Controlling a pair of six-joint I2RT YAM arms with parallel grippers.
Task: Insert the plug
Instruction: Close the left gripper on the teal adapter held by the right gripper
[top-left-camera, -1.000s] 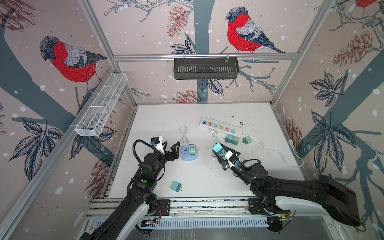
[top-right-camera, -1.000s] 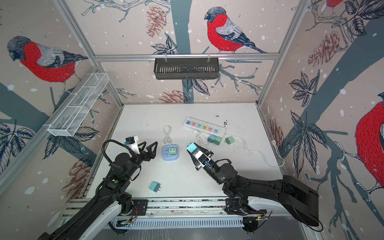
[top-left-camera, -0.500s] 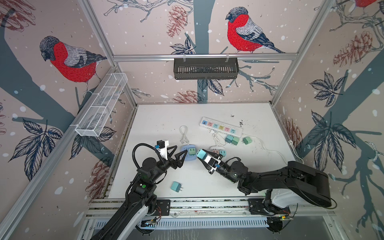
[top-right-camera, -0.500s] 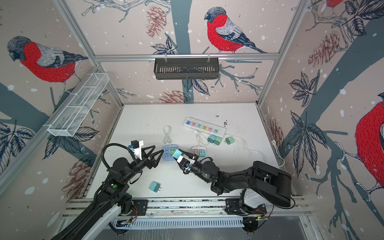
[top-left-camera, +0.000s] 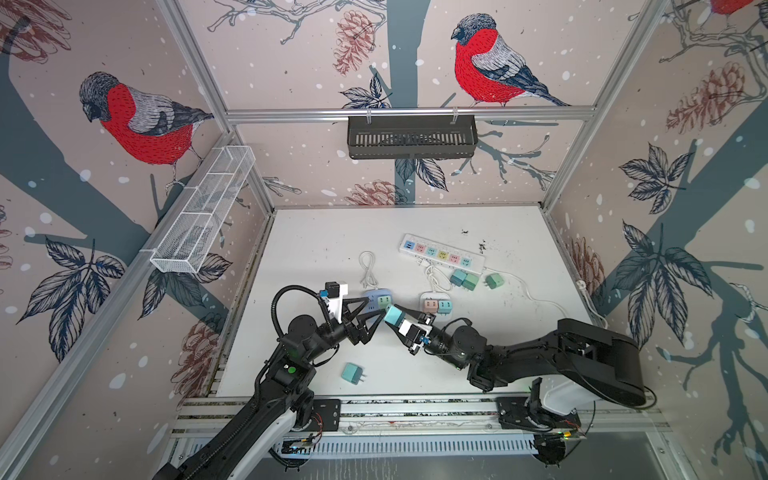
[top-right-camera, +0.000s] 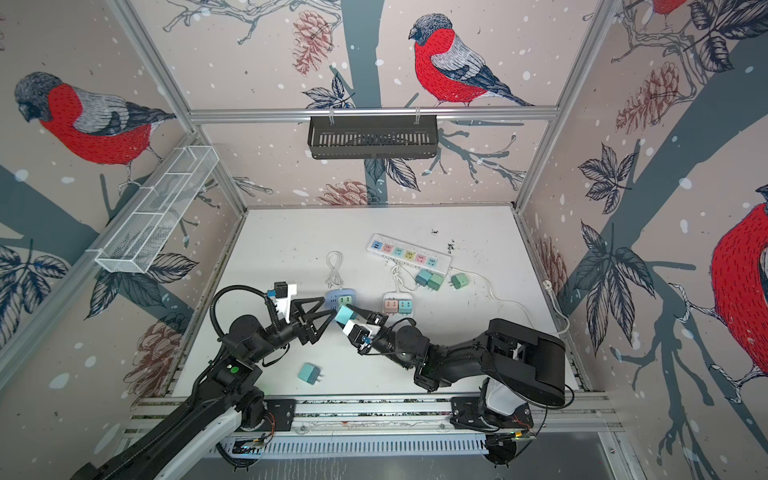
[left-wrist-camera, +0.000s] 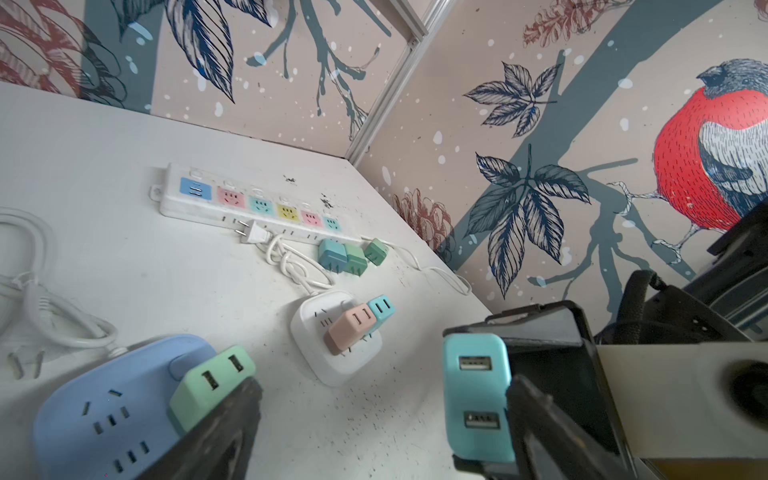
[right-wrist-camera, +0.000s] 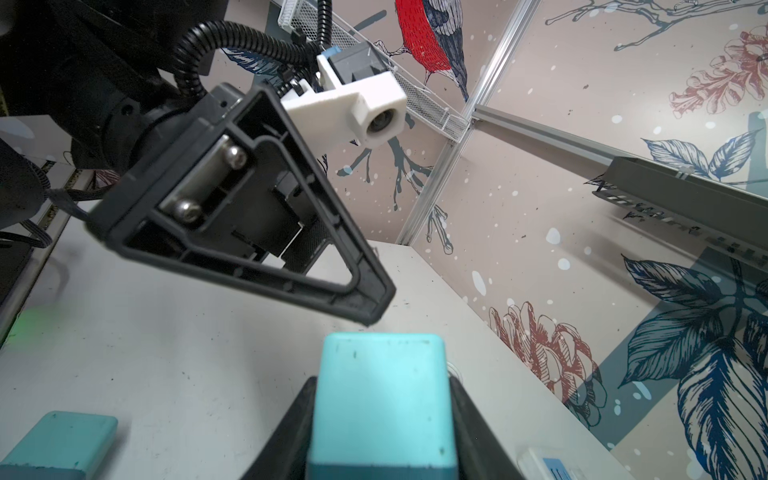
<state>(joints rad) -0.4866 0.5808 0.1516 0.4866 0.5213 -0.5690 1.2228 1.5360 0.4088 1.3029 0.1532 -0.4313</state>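
A light teal plug (top-left-camera: 392, 316) (top-right-camera: 344, 315) hangs above the table, and my right gripper (top-left-camera: 399, 320) (right-wrist-camera: 380, 415) is shut on its sides. In the left wrist view the plug (left-wrist-camera: 476, 395) shows two USB ports and sits just inside one of my left fingers (left-wrist-camera: 540, 424). My left gripper (top-left-camera: 376, 312) (left-wrist-camera: 382, 386) is open, tips level with the plug, not touching it that I can tell. Beneath it lies a blue socket cube (top-left-camera: 371, 297) (left-wrist-camera: 104, 415) with a green plug (left-wrist-camera: 212, 382) in it. The plug's prongs are hidden.
A white socket cube (top-left-camera: 428, 297) carries a pink and a teal plug. Further back lie a white power strip (top-left-camera: 442, 255), three loose greenish plugs (top-left-camera: 465, 279) and white cables (top-left-camera: 368, 270). Another teal plug (top-left-camera: 352, 372) lies near the front edge.
My right arm has carried the plug leftward, from right of the blue cube to beside the left gripper. My left gripper has reached rightward over the blue cube and stays open.
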